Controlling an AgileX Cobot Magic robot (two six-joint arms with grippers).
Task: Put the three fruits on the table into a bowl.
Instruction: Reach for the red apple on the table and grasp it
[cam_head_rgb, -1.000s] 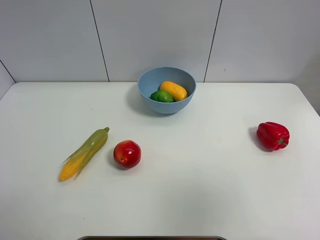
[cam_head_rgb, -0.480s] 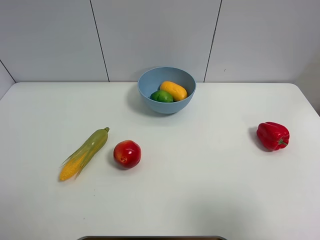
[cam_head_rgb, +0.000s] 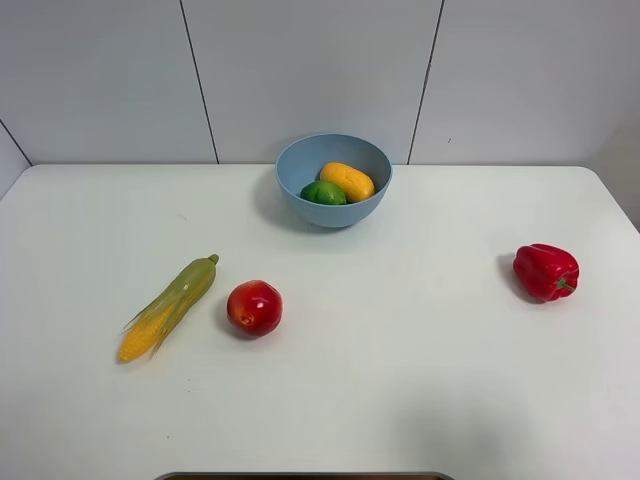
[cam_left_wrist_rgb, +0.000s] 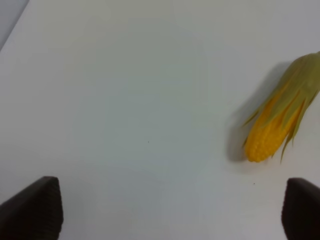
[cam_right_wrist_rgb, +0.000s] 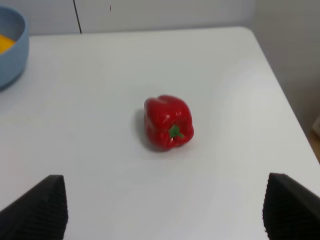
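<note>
As nothing on the table has moved, I see left gripper (cam_left_wrist_rgb: 170, 215) and right gripper (cam_right_wrist_rgb: 165, 210) open, empty, apple (cam_head_rgb: 254, 307) still outside bowl (cam_head_rgb: 340, 213).

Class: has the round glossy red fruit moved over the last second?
No. The round glossy red fruit keeps the same spot beside the green-husked yellow corn cob.

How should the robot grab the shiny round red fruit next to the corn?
Probably straight down from above, pinching the round glossy red fruit across its widest middle. It is smooth and ball-shaped, so an off-centre pinch could slip. The green-husked yellow corn cob lies close beside it, so do not squeeze from that side.
</note>
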